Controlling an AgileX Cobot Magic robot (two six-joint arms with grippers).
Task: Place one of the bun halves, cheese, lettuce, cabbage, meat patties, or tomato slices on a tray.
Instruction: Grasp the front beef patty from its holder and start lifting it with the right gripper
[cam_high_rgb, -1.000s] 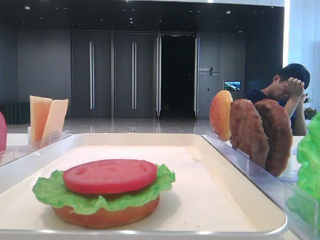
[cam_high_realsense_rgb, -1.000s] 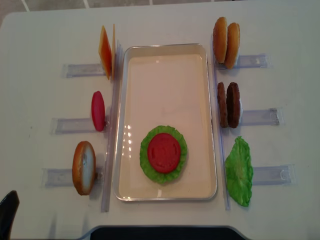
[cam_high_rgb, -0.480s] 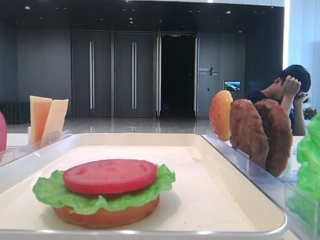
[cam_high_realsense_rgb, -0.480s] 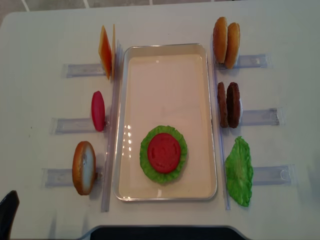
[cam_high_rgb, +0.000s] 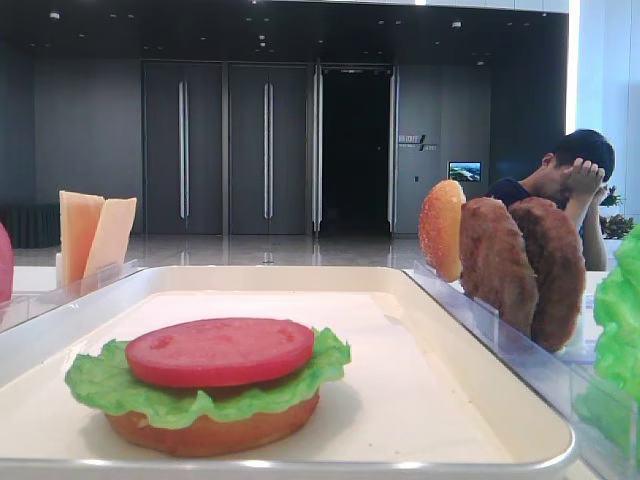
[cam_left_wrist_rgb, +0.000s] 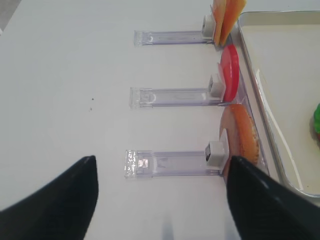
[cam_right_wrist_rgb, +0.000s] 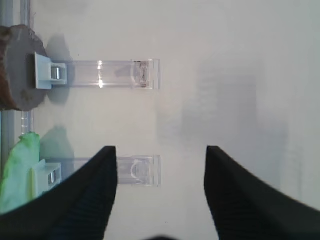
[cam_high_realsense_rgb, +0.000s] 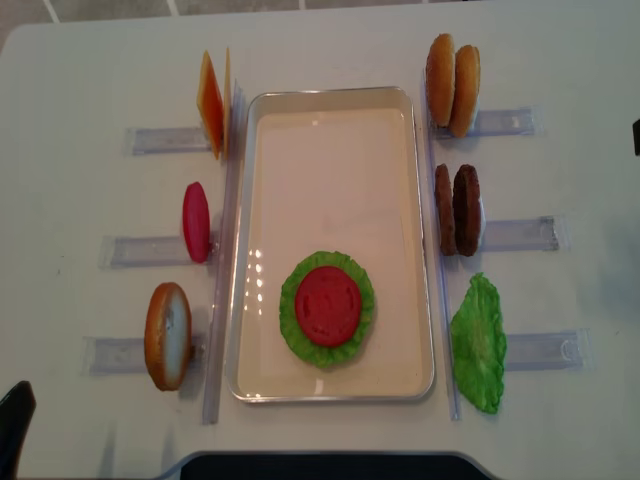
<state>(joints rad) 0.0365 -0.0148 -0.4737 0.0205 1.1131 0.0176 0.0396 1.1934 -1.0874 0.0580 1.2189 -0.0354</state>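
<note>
Here, you had a half-built stack sitting low in the tray: a bun half at the bottom, a lettuce leaf over it, a tomato slice on top. By my reading, a meat patty was the likely next layer. The two patties stood on edge, side by side, in the clear holder at the right middle of the overhead frame, just outside the tray's right rim.

They looked like stiff, light toy discs with a rough, grainy face, so I'd judge they would not sag or slip easily. You would have done best to pinch one across its flat faces near the upper edge, where it stood free of the holder's clip. Since the two were touching, you risked dragging the neighbour along.

Your right gripper stood with its jaws partly open and nothing between them, over bare table beside the holders at the left of its wrist view. Your left gripper also held nothing, with its jaws spread, off to the near left of the holder carrying another bun half.
</note>
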